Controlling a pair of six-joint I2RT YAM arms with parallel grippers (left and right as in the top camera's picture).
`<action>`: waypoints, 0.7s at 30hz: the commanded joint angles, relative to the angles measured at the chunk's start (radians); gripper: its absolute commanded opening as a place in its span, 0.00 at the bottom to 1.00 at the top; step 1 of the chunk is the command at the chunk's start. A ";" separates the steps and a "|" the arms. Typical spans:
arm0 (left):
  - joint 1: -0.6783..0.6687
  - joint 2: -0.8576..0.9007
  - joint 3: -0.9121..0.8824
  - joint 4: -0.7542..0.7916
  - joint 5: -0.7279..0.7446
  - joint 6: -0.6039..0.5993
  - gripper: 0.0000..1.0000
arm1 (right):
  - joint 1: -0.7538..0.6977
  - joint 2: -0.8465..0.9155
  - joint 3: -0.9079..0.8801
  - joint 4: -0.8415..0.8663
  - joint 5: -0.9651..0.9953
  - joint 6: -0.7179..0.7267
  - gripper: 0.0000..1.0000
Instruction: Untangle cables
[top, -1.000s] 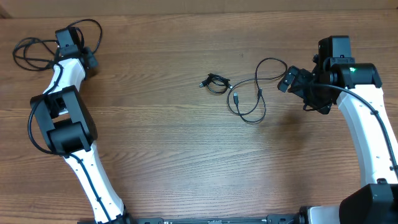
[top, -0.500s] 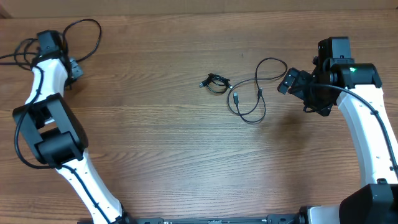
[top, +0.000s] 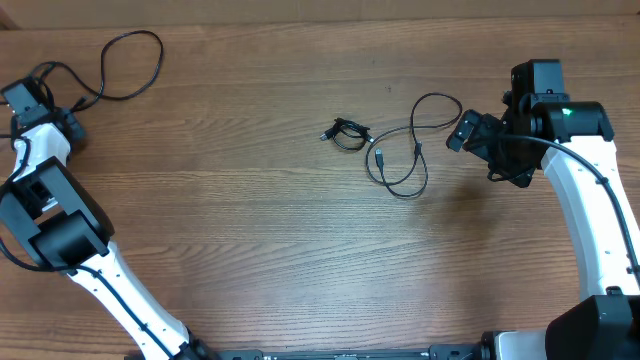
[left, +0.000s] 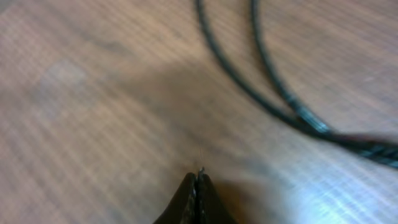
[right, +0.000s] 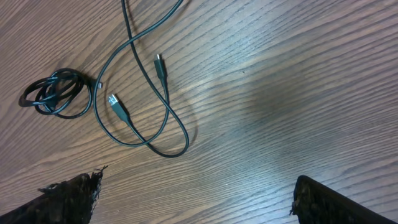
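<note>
L claw (left: 198, 190) together, R claw (right: 199, 196) apart; loose cable (top: 398, 185) lies near-far, plugs (top: 379, 154) pointing far.

You've got a wooden table (top: 250, 260) carrying three cables: a small coiled bundle (top: 346, 133) mid-table, a loose looping strand (top: 417, 152) just beside it — and another strand (top: 160, 62) far left.

Left wrist view is blurred, its cable (left: 317, 127) cut off at top and right edges
</note>
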 joint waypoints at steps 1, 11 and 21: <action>-0.010 0.082 -0.013 0.074 0.219 0.051 0.04 | -0.002 0.002 -0.004 -0.005 -0.002 0.000 1.00; -0.009 0.169 -0.011 0.250 0.198 -0.003 0.04 | -0.002 0.002 -0.004 -0.032 -0.002 0.000 1.00; -0.008 -0.138 -0.010 -0.006 0.270 -0.080 0.04 | -0.002 0.002 -0.004 -0.039 -0.002 -0.001 1.00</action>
